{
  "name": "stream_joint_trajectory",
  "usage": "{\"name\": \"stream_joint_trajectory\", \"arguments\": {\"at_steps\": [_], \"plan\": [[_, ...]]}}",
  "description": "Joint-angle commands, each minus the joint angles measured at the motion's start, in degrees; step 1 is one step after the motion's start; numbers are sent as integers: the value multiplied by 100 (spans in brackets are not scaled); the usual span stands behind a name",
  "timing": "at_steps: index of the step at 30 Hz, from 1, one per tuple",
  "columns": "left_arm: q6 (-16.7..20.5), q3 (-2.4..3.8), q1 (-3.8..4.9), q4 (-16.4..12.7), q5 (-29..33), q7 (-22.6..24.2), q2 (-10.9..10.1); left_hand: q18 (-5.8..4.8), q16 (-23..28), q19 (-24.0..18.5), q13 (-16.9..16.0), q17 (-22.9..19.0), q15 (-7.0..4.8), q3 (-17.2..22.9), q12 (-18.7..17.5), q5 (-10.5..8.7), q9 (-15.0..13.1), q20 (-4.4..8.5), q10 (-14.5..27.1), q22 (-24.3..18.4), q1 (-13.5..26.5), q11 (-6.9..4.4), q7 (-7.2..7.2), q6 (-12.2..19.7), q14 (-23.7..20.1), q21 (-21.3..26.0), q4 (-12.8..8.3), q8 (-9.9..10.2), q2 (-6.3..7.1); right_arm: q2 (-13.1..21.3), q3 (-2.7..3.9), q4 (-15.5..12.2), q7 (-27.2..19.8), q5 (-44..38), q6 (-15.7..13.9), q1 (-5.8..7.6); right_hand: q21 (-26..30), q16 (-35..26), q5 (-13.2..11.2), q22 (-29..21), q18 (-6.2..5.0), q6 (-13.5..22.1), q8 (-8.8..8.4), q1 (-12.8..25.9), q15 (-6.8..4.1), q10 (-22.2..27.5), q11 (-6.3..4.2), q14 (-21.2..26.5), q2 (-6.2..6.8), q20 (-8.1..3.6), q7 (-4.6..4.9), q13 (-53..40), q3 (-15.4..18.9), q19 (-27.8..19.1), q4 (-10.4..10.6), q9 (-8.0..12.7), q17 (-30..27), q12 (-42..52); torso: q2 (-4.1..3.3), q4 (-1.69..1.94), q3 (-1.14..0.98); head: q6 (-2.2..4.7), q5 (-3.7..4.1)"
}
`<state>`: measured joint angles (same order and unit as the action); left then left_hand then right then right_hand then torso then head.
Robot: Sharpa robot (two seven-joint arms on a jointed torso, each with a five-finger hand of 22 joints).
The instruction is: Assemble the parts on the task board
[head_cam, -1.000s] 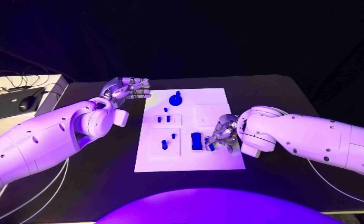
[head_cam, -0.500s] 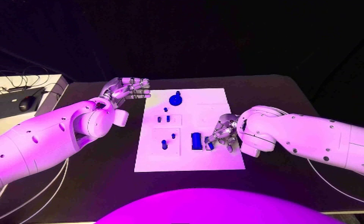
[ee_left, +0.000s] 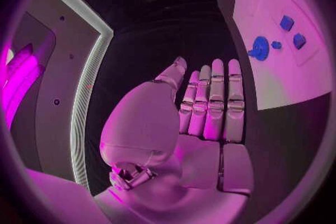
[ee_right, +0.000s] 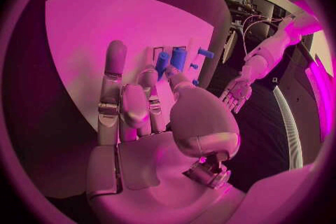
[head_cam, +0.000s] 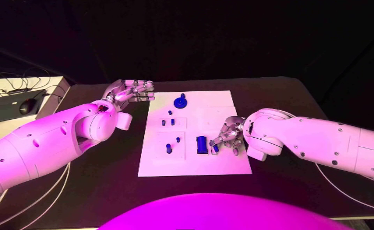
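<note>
The right robot hand hovers over the white task board at its right edge, fingertips pinching a small blue part; a taller blue cylinder stands just beside them. The left robot hand hovers over the black counter beside the board's far left corner, fingers straight, together, holding nothing. A round blue knob sits near it.

Empty left robot hand beside task board
</note>
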<state>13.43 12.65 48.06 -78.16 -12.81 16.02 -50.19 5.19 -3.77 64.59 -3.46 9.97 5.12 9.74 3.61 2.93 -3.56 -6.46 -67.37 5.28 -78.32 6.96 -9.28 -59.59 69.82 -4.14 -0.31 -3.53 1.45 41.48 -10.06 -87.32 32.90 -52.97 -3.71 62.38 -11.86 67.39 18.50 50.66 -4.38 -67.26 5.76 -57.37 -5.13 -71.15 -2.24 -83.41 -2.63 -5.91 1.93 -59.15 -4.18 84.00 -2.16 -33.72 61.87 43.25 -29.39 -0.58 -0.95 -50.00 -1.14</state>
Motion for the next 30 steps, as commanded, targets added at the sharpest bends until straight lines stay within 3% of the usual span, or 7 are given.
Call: {"name": "stream_joint_trajectory", "arguments": {"at_steps": [1,4,7,17,22,24,30], "plan": [[-102,2,-2,-12,14,37,2,-43,5,48,0,8,0,7,-11,-2,-2,-4,30,-6,4,-16,-9,0,-11,-23,33,-11,-28,-2,1,-6,-73,21,-28,-4,1,-12,-154,-10,-9,-14,-1,110,-33,-31,9,-1,50,-32,22,-10,61,174,74,9,-1,-27,1,1,0,0,1],[-100,2,-2,-13,14,37,2,-43,5,48,0,8,0,7,-11,-2,-2,-4,30,-6,4,-16,-9,0,-11,-23,33,-11,-28,1,1,-14,-87,27,-24,-4,1,-13,-227,-15,-19,-16,2,209,-26,-28,17,-1,112,-22,32,-11,259,174,177,8,-1,-30,1,0,-1,0,1],[-99,2,-2,-13,14,36,2,-43,5,48,0,8,0,7,-11,-2,-2,-4,30,-6,4,-16,-9,0,-11,-23,33,-11,-28,6,1,-24,-99,33,-24,-4,2,-13,-323,-25,-28,-8,5,160,-23,-25,21,0,66,-15,31,-11,546,173,271,3,-2,-36,1,1,-2,0,-3],[-99,2,-2,-14,14,37,1,-39,5,48,0,8,1,14,-11,-2,-2,-7,37,-12,0,-14,-11,5,-15,-23,39,-11,-36,79,1,-84,-143,39,-58,-4,-5,-14,-305,-38,-29,-10,14,28,-25,-33,18,-1,-15,-16,29,-17,733,174,326,1,-4,-28,0,0,-3,0,3],[-92,2,-2,-18,13,39,-7,-39,5,48,0,8,1,14,-11,-2,-2,-7,37,-12,0,-14,-11,5,-15,-23,39,-11,-36,222,1,-193,-249,52,-78,-5,-10,-8,-295,-38,-29,-19,31,-130,-29,-41,14,-2,2,-19,27,-26,706,177,189,-13,3,-14,-3,2,-4,0,-10],[-88,2,-2,-22,12,40,-13,-39,5,48,0,8,1,14,-11,-2,-2,-7,37,-12,0,-14,-11,5,-15,-23,39,-11,-36,307,1,-267,-320,60,-97,-7,-17,-2,-338,-40,-28,-26,61,-305,-36,-49,6,-2,17,-22,15,-39,688,178,5,-39,9,5,-5,3,-4,0,-17],[-84,2,-2,-25,11,48,-19,-39,4,47,0,8,1,19,-10,-2,-2,-7,34,-13,-7,-16,-9,5,-15,-23,33,-10,-34,526,0,-452,-485,70,-182,-23,-26,-3,-666,-40,-10,-65,226,-700,-64,-84,-34,-4,84,-45,-47,-63,655,180,-265,-167,10,46,6,-7,-3,0,-31]]}}
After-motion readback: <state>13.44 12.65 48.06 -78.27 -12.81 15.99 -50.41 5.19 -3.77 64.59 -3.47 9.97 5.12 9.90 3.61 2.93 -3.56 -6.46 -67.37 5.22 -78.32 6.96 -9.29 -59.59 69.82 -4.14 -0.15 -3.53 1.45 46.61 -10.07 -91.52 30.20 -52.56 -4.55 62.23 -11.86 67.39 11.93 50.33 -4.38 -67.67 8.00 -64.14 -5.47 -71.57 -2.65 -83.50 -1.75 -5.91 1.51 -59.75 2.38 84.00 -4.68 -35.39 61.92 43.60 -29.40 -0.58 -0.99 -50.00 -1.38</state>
